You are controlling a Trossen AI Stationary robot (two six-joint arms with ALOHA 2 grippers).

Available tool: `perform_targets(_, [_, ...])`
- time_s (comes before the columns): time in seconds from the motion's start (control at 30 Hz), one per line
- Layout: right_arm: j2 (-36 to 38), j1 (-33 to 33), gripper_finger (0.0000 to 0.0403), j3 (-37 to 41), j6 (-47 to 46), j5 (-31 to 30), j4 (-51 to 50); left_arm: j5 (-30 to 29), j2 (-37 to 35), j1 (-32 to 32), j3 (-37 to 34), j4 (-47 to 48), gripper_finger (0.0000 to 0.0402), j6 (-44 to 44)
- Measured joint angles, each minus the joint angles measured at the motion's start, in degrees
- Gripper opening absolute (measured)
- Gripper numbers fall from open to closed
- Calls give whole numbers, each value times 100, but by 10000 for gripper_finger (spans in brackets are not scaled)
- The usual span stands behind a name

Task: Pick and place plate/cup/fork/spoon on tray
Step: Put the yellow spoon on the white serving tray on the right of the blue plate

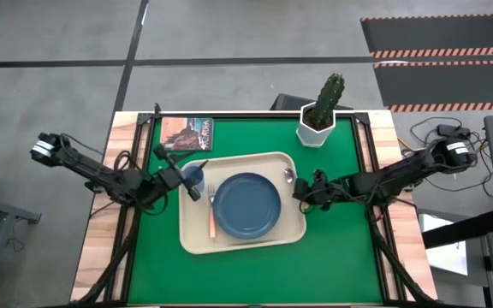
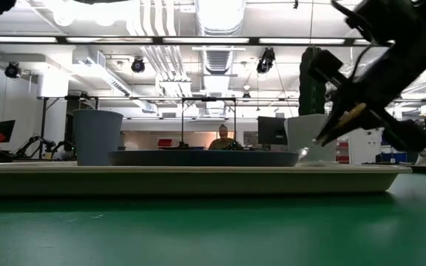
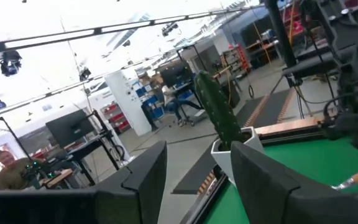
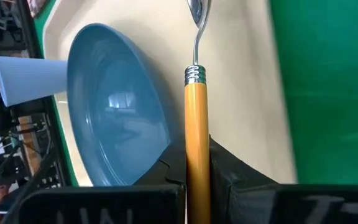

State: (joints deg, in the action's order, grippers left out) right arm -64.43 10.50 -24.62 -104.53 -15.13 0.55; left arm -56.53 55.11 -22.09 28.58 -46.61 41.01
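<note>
Two slim black jointed arms, pale grey-white caps at outer joints, dark cables trailing along links. Left gripper: broad matte black angular fingers. Right gripper: same black wedge-shaped fingers, flat inner faces.

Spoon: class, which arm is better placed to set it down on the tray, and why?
Right. Its gripper is shut on the spoon, bowl already over the tray beside the plate. The left gripper holds nothing, by the cup.
</note>
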Motion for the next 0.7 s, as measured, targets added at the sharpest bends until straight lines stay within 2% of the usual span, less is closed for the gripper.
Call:
perform_targets(0.17, [-598, 0, 19, -504, -55, -53, -134, 4, -340, -2, -176, 4, 160, -17])
perform_targets(0.37, [-1317, 0, 62, -1160, -269, 47, -1179, 8, -429, -4, -269, 7, 160, -5])
perform_targets(0.7, [-1621, 0, 92, -1769, 364, 325, -1281, 8, -453, -4, -276, 5, 160, 21])
